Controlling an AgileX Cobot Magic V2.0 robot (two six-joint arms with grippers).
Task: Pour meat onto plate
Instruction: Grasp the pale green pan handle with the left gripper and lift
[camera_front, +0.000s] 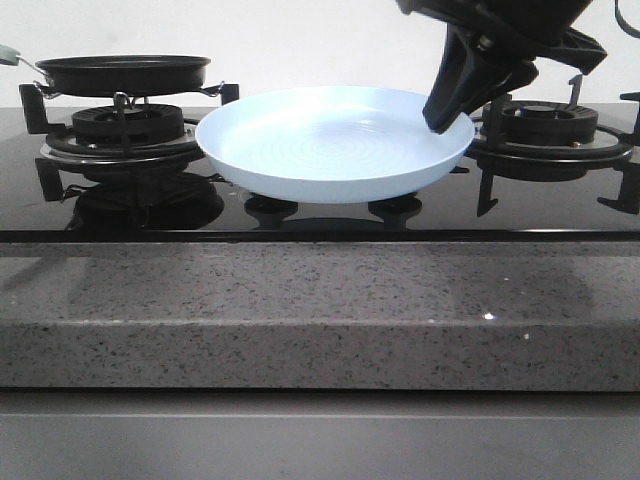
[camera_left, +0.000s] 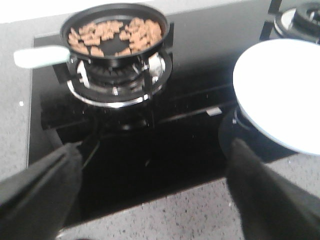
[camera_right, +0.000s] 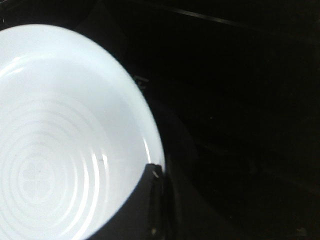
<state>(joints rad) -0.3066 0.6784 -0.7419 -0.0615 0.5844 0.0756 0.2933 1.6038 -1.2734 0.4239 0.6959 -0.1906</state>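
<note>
The plate (camera_front: 335, 145) stood in the middle of the black glass hob (camera_front: 300, 215), between the two burners, and it seemed to be lifted a little above the glass, because its dark reflection showed under it. It was pale blue, glossy and empty, with fine rings in its bottom. The right gripper (camera_front: 447, 122) came down from above onto the right part of the plate's rim. In the right wrist view one dark finger (camera_right: 150, 200) lay against the rim (camera_right: 150, 140), so the gripper looked closed on the plate, with the rim between its fingers.

The meat (camera_left: 115, 35) was in the black frying pan (camera_left: 114, 31), spread as many small orange-brown slices over the pan's bottom. The pan stood on the left burner (camera_left: 120, 82), near the back left corner of the hob, and its pale handle (camera_left: 40, 56) pointed toward the hob's left edge. The pan and the plate were apart from each other.

The left gripper (camera_left: 155, 175) hung over the front edge of the hob, above the grey speckled counter (camera_front: 320, 310). Its two dark fingers (camera_left: 42, 185) stood wide apart and nothing was between them.
</note>
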